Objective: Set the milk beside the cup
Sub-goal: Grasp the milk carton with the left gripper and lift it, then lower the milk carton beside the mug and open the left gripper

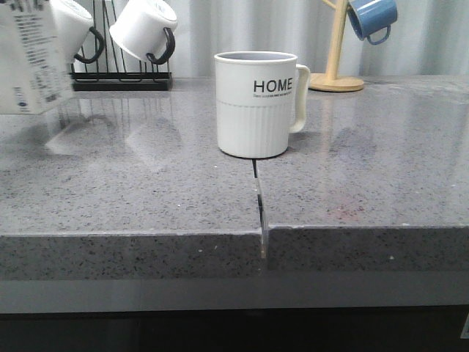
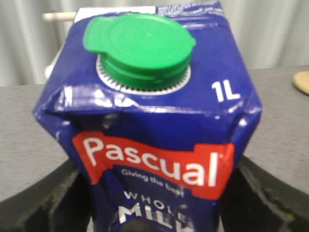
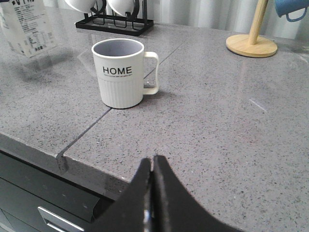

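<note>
Here we hold the milk (image 2: 149, 121) in our left gripper (image 2: 154, 212), its dark fingers (image 2: 43, 203) pressed to both sides of the carton; in the front view the carton (image 1: 33, 55) hangs off the counter at the far left, well apart from the cup (image 1: 255, 103). The cup stands upright mid-counter (image 1: 366, 176), handle to the right. Our right gripper (image 3: 152, 193) hovers near the front edge, fingers pressed together, empty

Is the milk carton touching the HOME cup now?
Apart. The front view shows the milk carton at the far left and the cup in the middle, with bare counter between them.
</note>
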You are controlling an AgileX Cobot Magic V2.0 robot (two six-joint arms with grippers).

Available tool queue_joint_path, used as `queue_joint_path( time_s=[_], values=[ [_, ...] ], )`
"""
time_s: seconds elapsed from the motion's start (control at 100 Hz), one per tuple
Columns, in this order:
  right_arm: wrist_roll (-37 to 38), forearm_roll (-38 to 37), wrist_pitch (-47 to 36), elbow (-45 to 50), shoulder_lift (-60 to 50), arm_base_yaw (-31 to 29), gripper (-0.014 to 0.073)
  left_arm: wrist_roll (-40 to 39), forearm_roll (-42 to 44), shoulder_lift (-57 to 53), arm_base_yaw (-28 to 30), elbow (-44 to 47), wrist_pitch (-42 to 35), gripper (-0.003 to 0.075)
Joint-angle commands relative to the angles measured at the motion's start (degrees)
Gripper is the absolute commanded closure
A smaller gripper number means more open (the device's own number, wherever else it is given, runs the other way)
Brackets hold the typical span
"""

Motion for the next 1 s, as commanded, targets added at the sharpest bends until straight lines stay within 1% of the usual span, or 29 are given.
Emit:
queue_joint_path(
  time_s=[0.0,0.17,0.31,0.51,0.66,0.84,0.89,0.91,0.94,0.96,0.99],
  values=[
    [-0.03,0.25,-4.21,-1.35,0.64,-0.07,0.0610,-0.58,-0.91,-1.66,-3.35,-2.20,-4.21,0.0492],
    [-0.03,0.25,-4.21,-1.35,0.64,-0.07,0.0610,-0.58,-2.25,0.65,-9.92,-4.69,-4.35,0.0492],
    [-0.03,0.25,-4.21,-1.35,0.64,-0.07,0.0610,-0.58,-2.36,4.63,-13.88,-8.33,-4.35,0.0492],
    [-0.03,0.25,-4.21,-1.35,0.64,-0.07,0.0610,-0.58,-2.49,10.38,-17.49,-12.01,-4.54,0.0492],
    [-0.03,0.25,-4.21,-1.35,0.64,-0.07,0.0610,-0.58,-2.66,12.56,-19.96,-12.36,-6.44,0.0492],
    [-0.03,0.25,-4.21,-1.35,0.64,-0.07,0.0610,-0.58,-3.15,14.18,-20.65,-12.36,-6.44,0.0485],
    [-0.03,0.25,-4.21,-1.35,0.64,-0.07,0.0610,-0.58,-3.15,14.18,-20.65,-12.36,-6.21,0.0447],
    [-0.03,0.25,-4.21,-1.35,0.64,-0.07,0.0610,-0.58,-3.15,14.18,-20.65,-12.36,-6.20,0.0418],
    [-0.03,0.25,-4.21,-1.35,0.64,-0.07,0.0610,-0.58,-3.15,14.18,-20.65,-12.36,-6.05,0.0352],
    [-0.03,0.25,-4.21,-1.35,0.64,-0.07,0.0610,-0.58,-3.15,14.18,-20.65,-12.36,-6.05,0.0322],
    [-0.03,0.25,-4.21,-1.35,0.64,-0.07,0.0610,-0.58,-3.15,14.18,-20.65,-12.36,-6.05,0.0241]
  ],
)
